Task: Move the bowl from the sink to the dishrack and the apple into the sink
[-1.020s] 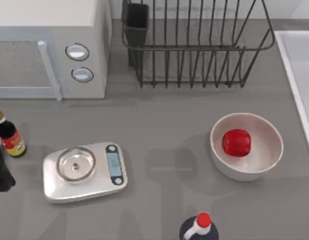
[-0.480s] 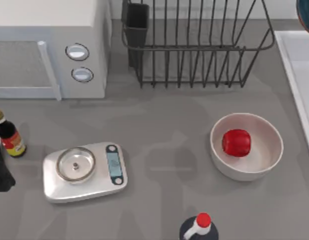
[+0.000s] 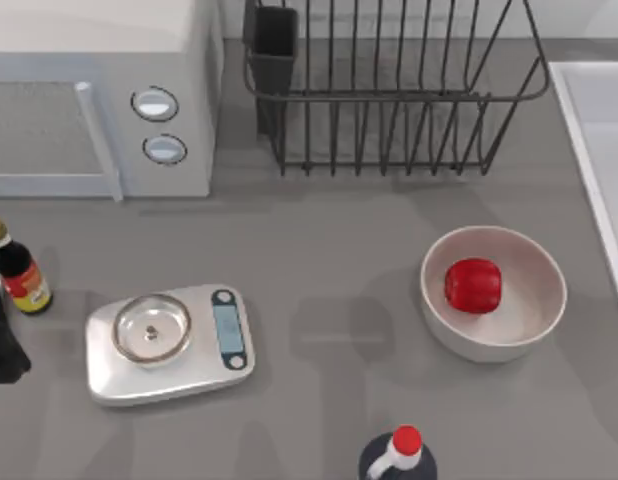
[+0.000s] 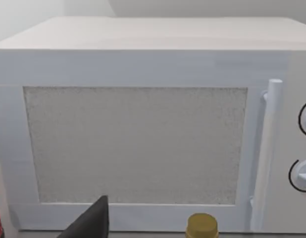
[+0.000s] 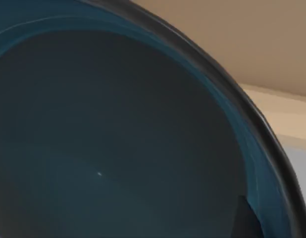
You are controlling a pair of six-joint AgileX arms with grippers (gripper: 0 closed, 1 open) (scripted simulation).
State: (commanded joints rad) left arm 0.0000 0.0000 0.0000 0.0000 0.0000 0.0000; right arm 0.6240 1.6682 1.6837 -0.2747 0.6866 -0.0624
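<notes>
The bowl [image 5: 118,144] sits right against my right wrist camera, its dark teal inside and darker rim tilted across that view, so I judge it is hanging from my right hand somewhere up off the desk. Of the hand itself only a dark fingertip shows there, against the bowl's inside, and I cannot tell whether its fingers are clamped on the rim or not.

What has just changed: half a second ago a sliver of the teal bowl showed at the far right corner of the top view, above the sink; now that corner is bare again. A second ago it was bare too, so the bowl swung briefly through the overhead camera's edge and out again. I take that to mean the bowl is out of the sink and in transit, but not yet over the dishrack.

Going near to far on the desk: a red-capped bottle [image 3: 397,455] at the near edge, a kitchen scale [image 3: 169,342] to the left, and the apple [image 3: 473,285] lying in the white bowl [image 3: 494,292] on the right, untouched. Far beyond stands the dishrack [image 3: 394,90], with no bowl in it, and the sink [image 3: 592,120] runs along the right edge.

My left arm is parked at the near left. Its wrist camera looks at the microwave [image 4: 143,124] door and a gold-capped bottle [image 4: 201,228], with a dark finger tip of my left hand [image 4: 91,223] poking in. Its spread I cannot tell.
</notes>
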